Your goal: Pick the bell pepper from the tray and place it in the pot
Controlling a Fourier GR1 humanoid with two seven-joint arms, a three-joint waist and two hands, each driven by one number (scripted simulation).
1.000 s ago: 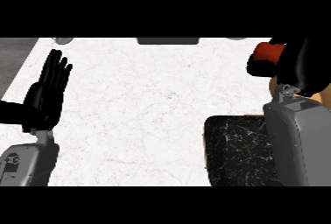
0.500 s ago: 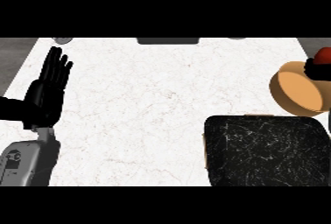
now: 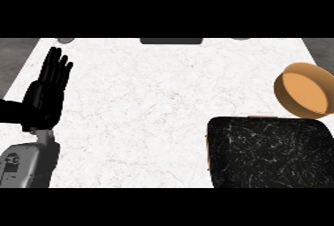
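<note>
You see the left hand point(image 3: 46, 95) resting at the left edge, fingers straight and pressed together; the orange pot point(image 3: 304, 89) stands just beyond the black tray point(image 3: 274, 152)

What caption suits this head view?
Black left hand resting open beside a white marble counter, an orange pot and a black speckled tray.

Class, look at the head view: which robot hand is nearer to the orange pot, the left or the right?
Only the left robot hand shows, open at the counter's left edge, far across from the pot at the right. The right robot hand is out of view, so no comparison is possible.
</note>
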